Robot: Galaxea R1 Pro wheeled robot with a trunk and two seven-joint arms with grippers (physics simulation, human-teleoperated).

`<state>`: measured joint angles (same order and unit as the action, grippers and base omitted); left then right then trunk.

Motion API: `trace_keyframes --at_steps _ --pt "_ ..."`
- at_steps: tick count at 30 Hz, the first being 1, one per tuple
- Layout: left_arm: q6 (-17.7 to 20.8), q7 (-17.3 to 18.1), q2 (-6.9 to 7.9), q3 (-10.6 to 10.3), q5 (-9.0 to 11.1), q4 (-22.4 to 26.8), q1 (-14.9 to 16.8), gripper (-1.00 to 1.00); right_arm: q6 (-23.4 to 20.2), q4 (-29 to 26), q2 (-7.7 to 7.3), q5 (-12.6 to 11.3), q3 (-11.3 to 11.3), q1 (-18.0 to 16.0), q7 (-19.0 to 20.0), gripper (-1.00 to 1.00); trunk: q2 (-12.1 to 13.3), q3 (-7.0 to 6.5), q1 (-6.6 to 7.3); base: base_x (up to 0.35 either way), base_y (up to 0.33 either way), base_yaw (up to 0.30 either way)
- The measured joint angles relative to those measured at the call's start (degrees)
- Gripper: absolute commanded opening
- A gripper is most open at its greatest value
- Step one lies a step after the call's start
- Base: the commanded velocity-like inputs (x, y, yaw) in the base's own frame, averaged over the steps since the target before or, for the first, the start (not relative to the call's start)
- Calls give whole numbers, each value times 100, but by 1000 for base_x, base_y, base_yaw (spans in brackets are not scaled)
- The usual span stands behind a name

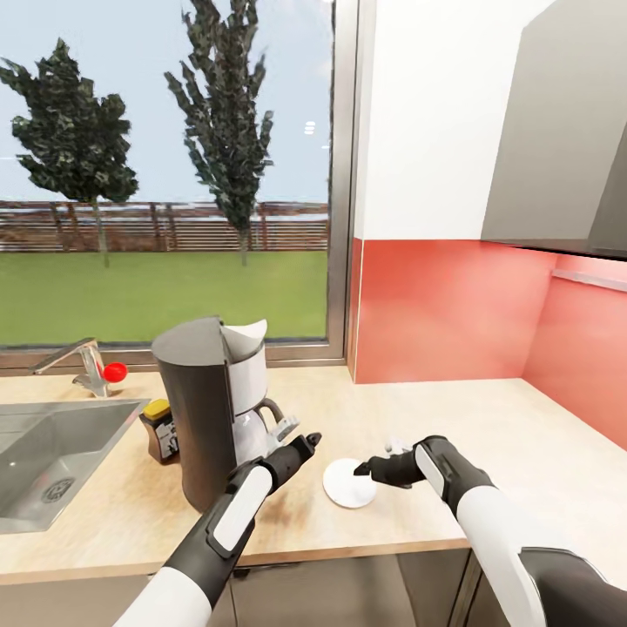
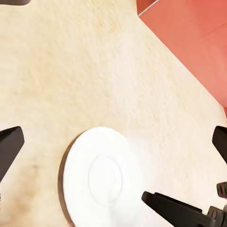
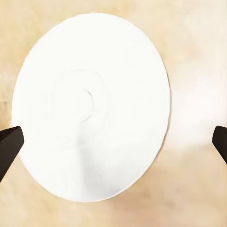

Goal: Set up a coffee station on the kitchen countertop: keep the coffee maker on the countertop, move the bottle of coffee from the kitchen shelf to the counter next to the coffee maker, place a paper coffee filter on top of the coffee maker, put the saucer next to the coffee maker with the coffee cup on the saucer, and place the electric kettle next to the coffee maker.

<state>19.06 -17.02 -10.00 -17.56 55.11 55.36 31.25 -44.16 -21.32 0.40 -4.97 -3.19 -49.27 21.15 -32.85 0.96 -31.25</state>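
From the head camera, you have the coffee maker (image 1: pixel 213 405) standing on the countertop (image 1: pixel 453 418), with a white paper filter (image 1: pixel 246 335) already sitting on its top, so those two steps look done. At about nine o'clock from the machine, touching or just beside its base, is a small dark bottle with a yellow cap (image 1: pixel 159 429), which I judge to be the coffee; if so, that step is done too. The saucer (image 1: pixel 348 483) lies flat on the counter at roughly four o'clock from the machine, near it, and nothing sits on it. Your left gripper (image 1: pixel 305 441) hangs between the machine and the saucer, and your right gripper (image 1: pixel 370 468) is at the saucer's three o'clock edge. Further left are the sink (image 1: pixel 52 457) and tap (image 1: pixel 83 361). In the left wrist camera, the saucer (image 2: pixel 101 177) lies bare on the wood with the left fingers (image 2: pixel 9 149) spread wide and holding nothing; the dark right gripper (image 2: pixel 179 210) reaches in beside the plate. In the right wrist camera, the saucer (image 3: pixel 90 106) lies directly ahead, and the right fingers (image 3: pixel 9 144) stand far apart on either side, gripping nothing. So the saucer looks placed, while you have the cup and the kettle left to bring.
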Motion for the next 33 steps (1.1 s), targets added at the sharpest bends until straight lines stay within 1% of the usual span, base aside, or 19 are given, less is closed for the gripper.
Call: trace_keyframes --at_steps 3,6,8,10,12,16,20,23,25,33 --pt "9 0 0 -129 1 -82 0 100 0 95 0 1 1 0 1 100 0 0 0 0 0 0" --pt "15 0 0 -188 29 -93 0 100 0 124 0 0 0 0 4 100 0 0 0 0 0 0" --pt "13 4 0 -209 214 -98 0 100 0 133 0 1 4 0 8 100 0 0 0 0 0 0" --pt "4 7 0 -314 467 -154 0 100 0 142 0 1 7 0 10 100 0 0 0 0 0 0" --pt "1 49 0 -403 554 -243 0 100 0 146 0 1 8 0 10 100 0 0 0 0 0 0" --pt "-1 198 0 -440 597 -294 0 100 6 190 0 1 7 -1 13 100 0 0 0 0 0 0" --pt "-13 242 0 -446 611 -430 -1 100 38 226 -1 13 0 -6 30 100 -2 -2 1 0 0 0" --pt "-212 330 0 -463 622 -684 14 100 32 222 -1 12 0 -5 30 100 -2 -2 1 0 0 0" --pt "-348 463 0 -472 613 -797 59 100 33 222 -1 13 1 -5 30 100 -2 -2 1 0 0 0" --pt "-398 513 0 -479 624 -984 86 100 32 219 -1 11 1 -3 30 100 -2 -2 1 0 0 0"
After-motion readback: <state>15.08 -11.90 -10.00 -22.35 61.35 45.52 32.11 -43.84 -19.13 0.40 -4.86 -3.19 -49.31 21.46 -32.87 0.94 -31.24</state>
